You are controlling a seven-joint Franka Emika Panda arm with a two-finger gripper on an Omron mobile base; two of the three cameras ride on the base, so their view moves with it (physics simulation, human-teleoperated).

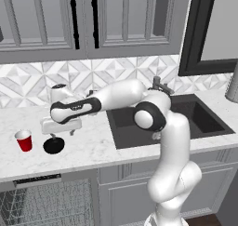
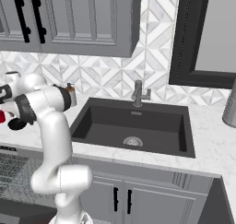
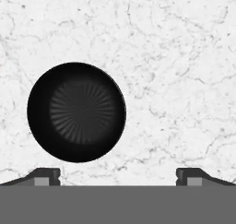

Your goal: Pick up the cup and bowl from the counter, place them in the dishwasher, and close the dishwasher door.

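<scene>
White marble surface (image 1: 93,146) carries the black bowl (image 3: 76,112), directly under the hand (image 3: 118,174), and the red cup (image 1: 24,140) just beside it; hand released, jaws wide, holding nothing; bowl looks light, rigid, slick; grip it across the rim.

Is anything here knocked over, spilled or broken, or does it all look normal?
Nothing stands out. The red cup stands upright on the counter beside the black bowl, which sits level and empty. The dishwasher below shows its wire rack. The open gripper hangs over the bowl.
</scene>
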